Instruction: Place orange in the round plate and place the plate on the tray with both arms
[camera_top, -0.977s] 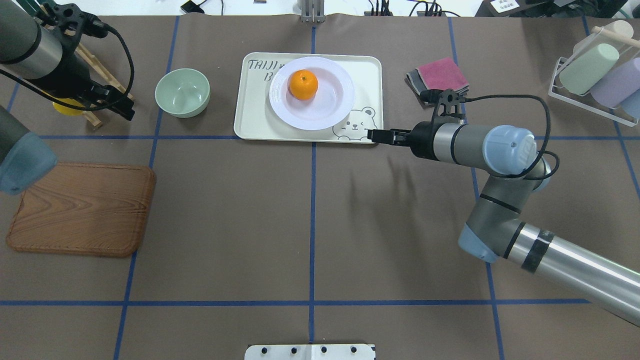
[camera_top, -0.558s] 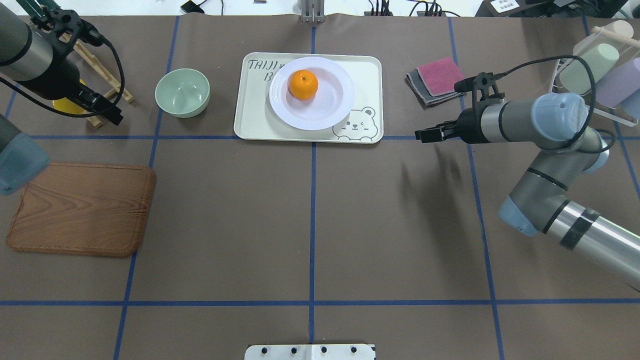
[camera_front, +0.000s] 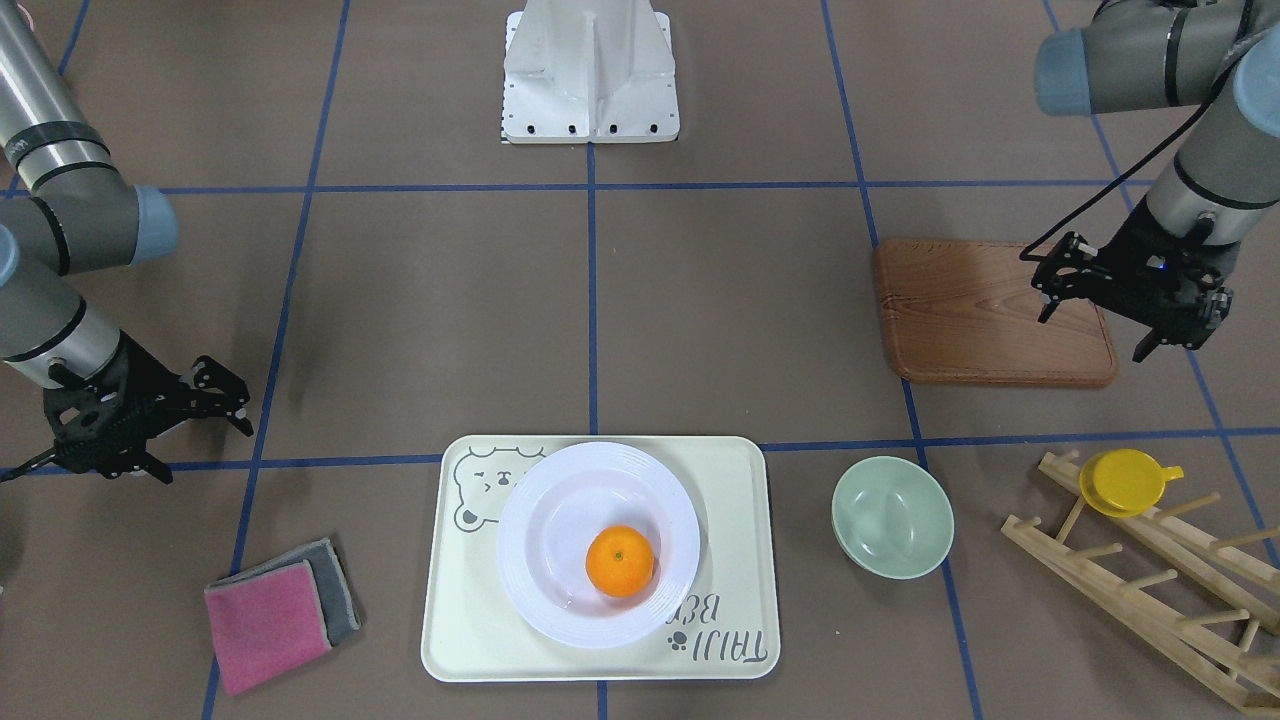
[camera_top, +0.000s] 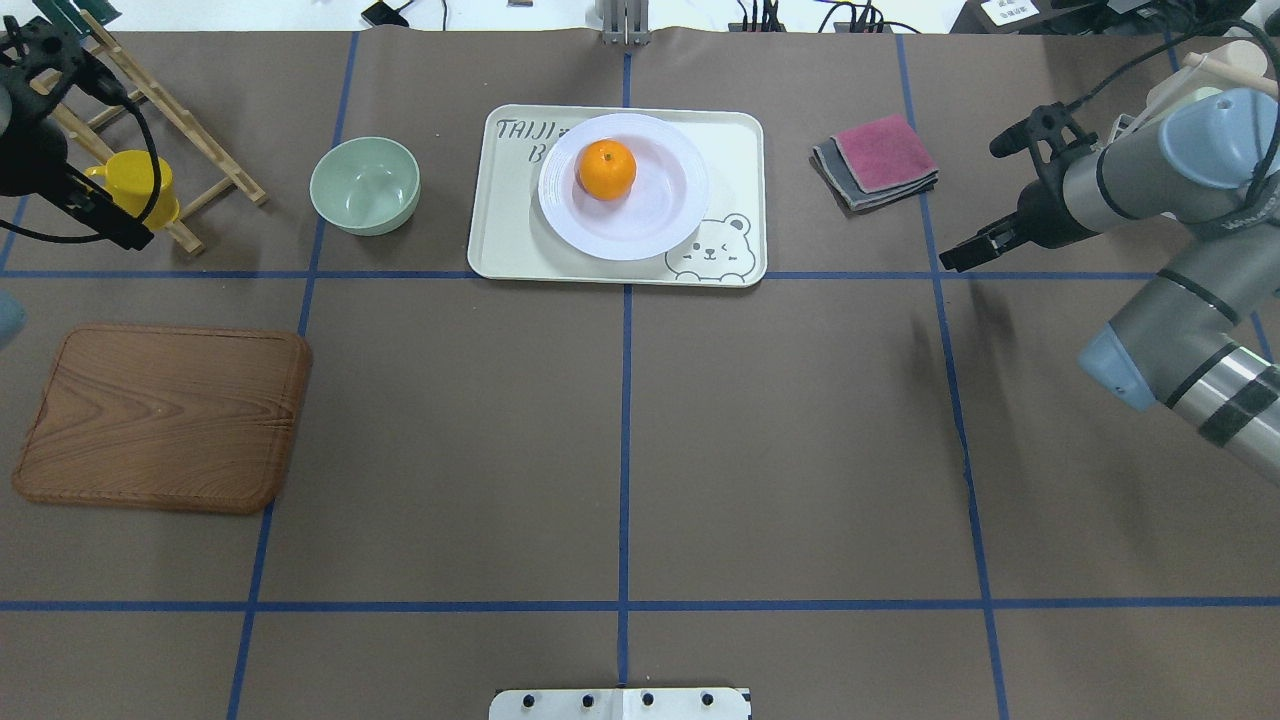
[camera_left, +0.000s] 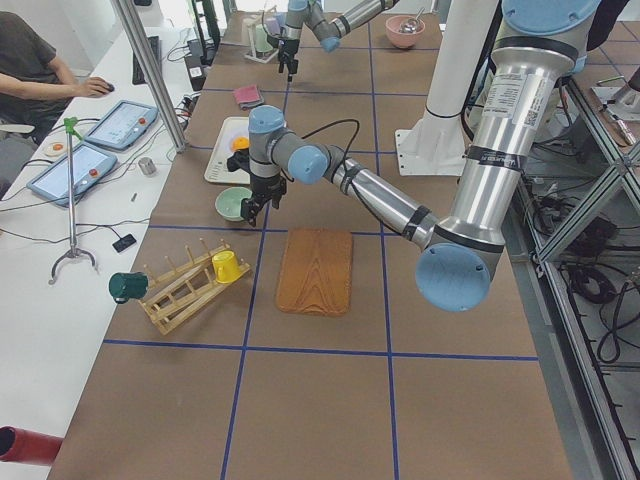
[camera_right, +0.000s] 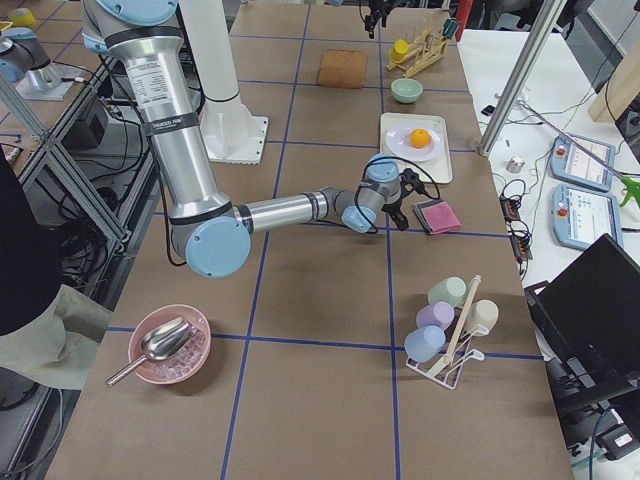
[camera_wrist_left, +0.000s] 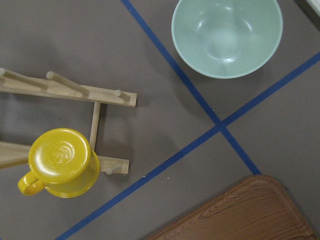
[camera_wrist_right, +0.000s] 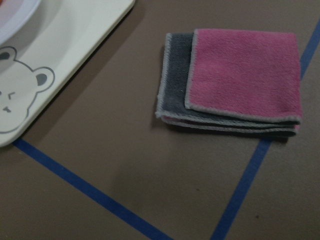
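The orange (camera_front: 620, 561) is small, round and bright, with a tiny dark stem dimple on top. It sits in the sunken centre of the round plate (camera_front: 545, 500), a little off the middle. The plate is glossy white with fine ridges circling its wide rim. It lies flat on the tray (camera_front: 735, 490), a cream rectangle with rounded corners, and covers part of the grey bear face and the end of the grey lettering. The tray rests on the brown worktop (camera_front: 450, 300) between a pale-green bowl (camera_front: 892, 516) and a folded pink-and-grey cloth (camera_front: 266, 625). The right gripper (camera_front: 203, 448) hangs with its fingers spread and nothing between them, near the cloth and well apart from the tray. The left gripper (camera_front: 1090, 338) is likewise spread and empty, over the edge of a wooden board (camera_front: 960, 310).
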